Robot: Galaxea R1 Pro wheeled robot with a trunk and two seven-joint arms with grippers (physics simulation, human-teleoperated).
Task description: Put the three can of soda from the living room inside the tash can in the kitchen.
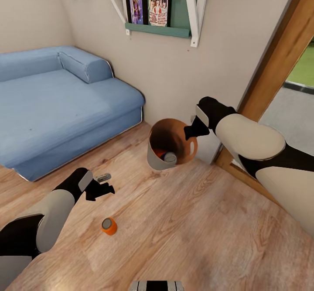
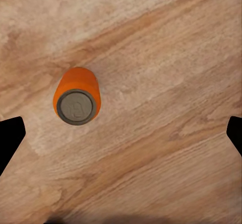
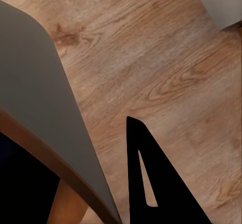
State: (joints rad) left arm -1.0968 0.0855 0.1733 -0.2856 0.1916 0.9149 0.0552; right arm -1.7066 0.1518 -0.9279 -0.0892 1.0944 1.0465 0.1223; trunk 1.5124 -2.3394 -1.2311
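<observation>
1. Three soda cans show in the head view: an orange can with a silvery top (image 1: pixel 109 226) stands upright on the pale wood plank floor (image 1: pixel 183 234) at about seven o'clock; a second can with a silvery end (image 1: pixel 103 177) lies at about nine o'clock, just beside the left gripper (image 1: pixel 103 190), its colour too small to tell; a dark blue can (image 1: pixel 168 156) lies inside the bin.
2. The round tapered trash can, pale grey outside and orange-brown inside (image 1: pixel 153 159), sits tilted near the frame's centre, its rim at the right gripper (image 1: pixel 195 130).
3. The right gripper's dark fingers sit at the bin's right rim at about three o'clock of centre; in the right wrist view one black finger (image 3: pixel 151 183) lies just outside the grey wall (image 3: pixel 35 98), so it appears to pinch the rim, though the grip itself is hidden.
4. The left gripper hangs above the floor with its jaws spread wide and nothing between them; in the left wrist view the orange can (image 2: pixel 76 96) stands on the planks between the two black fingertips (image 2: pixel 10 136), touching neither.
5. A blue fabric sofa (image 1: pixel 56 103) fills the ten o'clock area; a teal wall shelf with framed pictures (image 1: pixel 159 30) hangs at twelve o'clock, and a wood door frame (image 1: pixel 279 59) runs at two o'clock.
</observation>
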